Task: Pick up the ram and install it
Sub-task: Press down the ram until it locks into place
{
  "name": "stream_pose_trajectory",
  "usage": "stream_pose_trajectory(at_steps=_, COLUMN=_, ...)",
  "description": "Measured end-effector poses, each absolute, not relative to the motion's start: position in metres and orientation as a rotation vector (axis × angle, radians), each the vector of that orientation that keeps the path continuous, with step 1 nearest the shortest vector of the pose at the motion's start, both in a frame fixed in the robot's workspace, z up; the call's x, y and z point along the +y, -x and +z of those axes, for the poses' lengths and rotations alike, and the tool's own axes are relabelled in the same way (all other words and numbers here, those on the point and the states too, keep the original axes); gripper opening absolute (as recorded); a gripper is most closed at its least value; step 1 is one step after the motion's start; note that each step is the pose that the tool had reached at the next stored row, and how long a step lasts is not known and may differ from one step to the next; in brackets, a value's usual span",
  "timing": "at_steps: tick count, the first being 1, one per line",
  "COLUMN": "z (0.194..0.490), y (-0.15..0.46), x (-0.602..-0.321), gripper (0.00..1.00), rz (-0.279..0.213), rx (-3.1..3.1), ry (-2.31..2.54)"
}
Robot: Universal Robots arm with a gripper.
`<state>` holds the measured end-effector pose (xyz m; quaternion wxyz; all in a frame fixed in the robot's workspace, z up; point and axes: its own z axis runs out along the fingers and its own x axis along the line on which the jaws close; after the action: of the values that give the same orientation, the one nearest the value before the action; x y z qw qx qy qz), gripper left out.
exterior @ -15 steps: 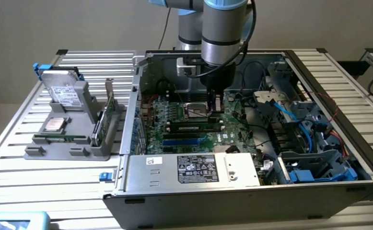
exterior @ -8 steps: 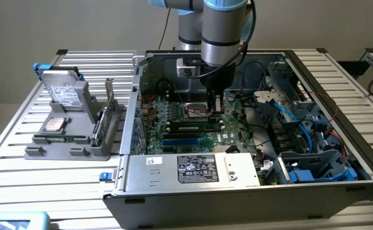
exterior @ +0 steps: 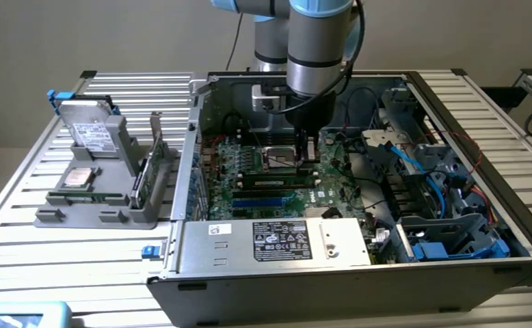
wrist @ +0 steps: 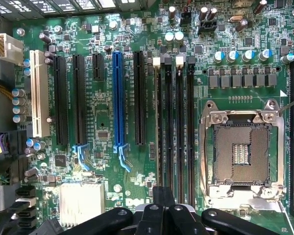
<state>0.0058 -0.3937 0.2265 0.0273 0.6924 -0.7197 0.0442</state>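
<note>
Visibly, the ram [exterior: 271, 183] lies just beside the claw [exterior: 304, 152].

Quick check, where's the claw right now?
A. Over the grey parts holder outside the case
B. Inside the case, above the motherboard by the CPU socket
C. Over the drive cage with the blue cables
B: the exterior view shows the claw lowered into the case above the motherboard, beside the CPU socket.

The ram [exterior: 271, 183], a thin dark-green stick with a pale label, lies level at six o'clock from the socket [exterior: 280, 158]; whether seated is unclear.
</note>
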Motion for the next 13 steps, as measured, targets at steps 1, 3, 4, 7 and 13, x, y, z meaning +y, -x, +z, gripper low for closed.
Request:
stream_pose_trajectory(at_steps=1, z=0.226, y=-0.006, x=-0.394, gripper=0.11, rz=0.137, rx=-2.222, ry=-2.139)
stream_pose_trajectory(at_steps=3, z=0.225, y=-0.006, x=-0.394, gripper=0.11, rz=0.137, rx=-2.220, ry=-2.141)
stream_pose_trajectory(at_steps=4, z=0.225, y=-0.006, x=-0.394, gripper=0.11, rz=0.137, rx=-2.219, ry=-2.142)
stream_pose_trajectory(at_steps=7, z=0.226, y=-0.005, x=-0.393, gripper=0.11, rz=0.136, rx=-2.219, ry=-2.143)
stream_pose_trajectory(at_steps=13, z=0.232, y=0.016, x=-0.394, gripper=0.11, rz=0.136, rx=-2.219, ry=-2.143)
